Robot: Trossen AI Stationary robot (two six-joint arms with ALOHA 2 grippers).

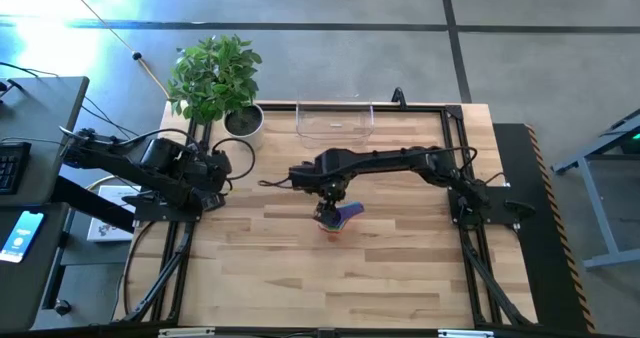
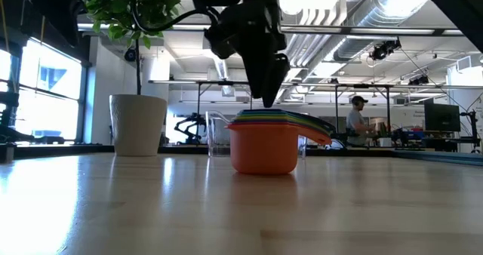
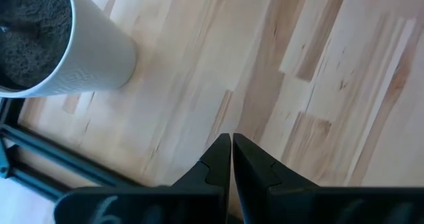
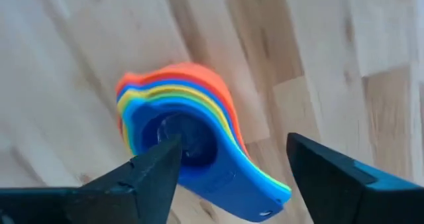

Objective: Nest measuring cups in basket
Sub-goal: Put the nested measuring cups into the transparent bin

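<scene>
The measuring cups [image 2: 264, 145] are nested in one stack with orange outermost and blue [image 4: 185, 141] innermost. The stack stands on the orange cup's base on the wooden table [image 1: 330, 278], near its middle, with the handles fanned to one side. My right gripper [image 4: 233, 144] hangs open just above the stack [image 1: 338, 216], pointing down; one finger is over the blue cup's bowl and the other is off past the handles. The clear basket [image 1: 335, 123] sits at the far edge, apart from the stack. My left gripper [image 3: 231, 141] is shut over bare table at the left. My right gripper comes from above, pointing down, with one fingertip [image 4: 165, 154] over the bowl of the blue cup on top. In the low view that fingertip [image 2: 268, 100] ends right at the stack's top. I cannot tell whether it touches the cup.
A white pot [image 1: 243, 120] with a green plant stands at the far left, next to the basket and close to my left gripper. A black frame [image 1: 455, 158] runs along the table's edges. The near half of the table is bare wood.
</scene>
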